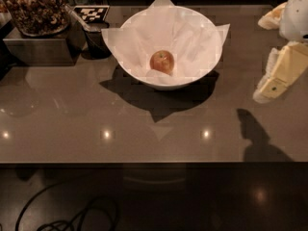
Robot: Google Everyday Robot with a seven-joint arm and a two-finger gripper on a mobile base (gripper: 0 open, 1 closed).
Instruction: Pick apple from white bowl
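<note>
A small red-orange apple with a tiny stem lies in the middle of the wide white bowl, which is lined with crinkled white paper with pointed corners. The bowl stands at the back centre of the dark brown table. My gripper hangs at the right edge of the view, above the table and well to the right of the bowl, apart from it. It holds nothing that I can see.
A dark glass jar of nuts stands on a metal box at the back left. A small dark cup and a black-and-white marker tag sit beside it. Cables lie on the floor below the table's front edge.
</note>
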